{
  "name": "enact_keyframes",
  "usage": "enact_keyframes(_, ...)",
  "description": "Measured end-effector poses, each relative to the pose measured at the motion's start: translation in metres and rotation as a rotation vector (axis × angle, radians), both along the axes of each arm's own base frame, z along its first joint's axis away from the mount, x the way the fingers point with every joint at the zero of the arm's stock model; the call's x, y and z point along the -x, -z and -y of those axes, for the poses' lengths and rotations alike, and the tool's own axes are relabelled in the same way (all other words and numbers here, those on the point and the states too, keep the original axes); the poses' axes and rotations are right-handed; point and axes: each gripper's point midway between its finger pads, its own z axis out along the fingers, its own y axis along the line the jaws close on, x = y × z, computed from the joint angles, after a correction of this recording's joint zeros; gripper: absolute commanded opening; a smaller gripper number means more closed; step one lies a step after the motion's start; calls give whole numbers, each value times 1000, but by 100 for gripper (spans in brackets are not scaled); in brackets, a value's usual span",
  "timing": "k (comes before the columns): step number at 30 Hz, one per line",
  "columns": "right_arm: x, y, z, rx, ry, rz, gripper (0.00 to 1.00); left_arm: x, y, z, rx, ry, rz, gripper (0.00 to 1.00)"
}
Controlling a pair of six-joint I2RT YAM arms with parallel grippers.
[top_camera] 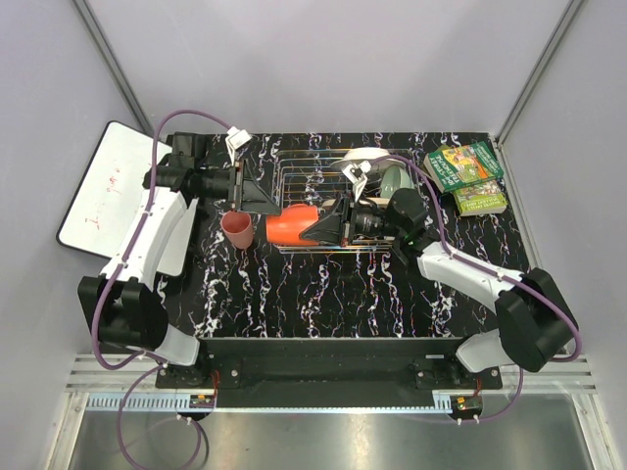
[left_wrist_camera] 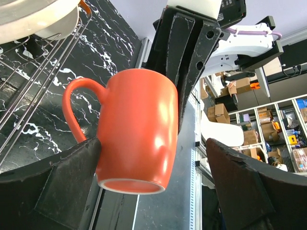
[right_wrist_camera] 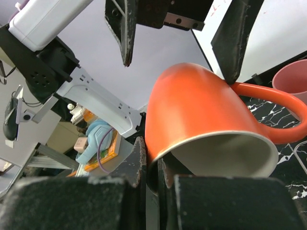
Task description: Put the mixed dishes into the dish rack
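The orange mug (top_camera: pixel 289 225) is held on its side in the air above the front left edge of the dish rack (top_camera: pixel 323 171). My right gripper (top_camera: pixel 317 228) is shut on the mug's rim, one finger inside and one outside (right_wrist_camera: pixel 152 165). My left gripper (top_camera: pixel 266 201) is open around the mug's base (left_wrist_camera: pixel 136 129); its left finger (left_wrist_camera: pixel 62 182) is against the mug and the right finger (left_wrist_camera: pixel 259 187) is well apart. The pink cup (top_camera: pixel 236 231) stands on the table left of the mug and shows in the right wrist view (right_wrist_camera: pixel 292 79). A white dish (top_camera: pixel 365 157) and a pale green bowl (top_camera: pixel 395 179) sit in the rack.
Green-covered books (top_camera: pixel 466 176) lie at the back right. A whiteboard (top_camera: pixel 103 196) lies off the table's left edge. The rack's wires (left_wrist_camera: pixel 33 96) and a white dish (left_wrist_camera: pixel 33 19) show at the left of the left wrist view.
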Motion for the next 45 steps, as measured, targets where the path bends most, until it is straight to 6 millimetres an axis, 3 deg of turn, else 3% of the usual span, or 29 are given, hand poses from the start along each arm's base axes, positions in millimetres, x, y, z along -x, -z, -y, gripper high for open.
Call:
enact_keyframes(16, 8, -13, -1, -23, -65, -22, 0, 7, 0, 6, -8, 14, 30, 99)
enact_keyframes(23, 13, -16, 0, -25, -88, -20, 0, -7, 2, -2, -45, -49, 36, 99)
enact_keyframes(29, 32, -53, 15, -81, -77, 138, 0, -44, -3, -30, -49, -172, -14, 99)
enact_keyframes(33, 39, -66, 22, -93, -57, 261, 0, -42, 3, -28, -2, -163, -115, 99)
enact_keyframes(37, 34, -58, 22, -61, -36, 318, 0, -35, 11, -22, 40, -135, -265, 99)
enact_keyframes(45, 22, -36, 15, -10, -25, 317, 0, -14, -20, -5, 76, -44, -246, 99)
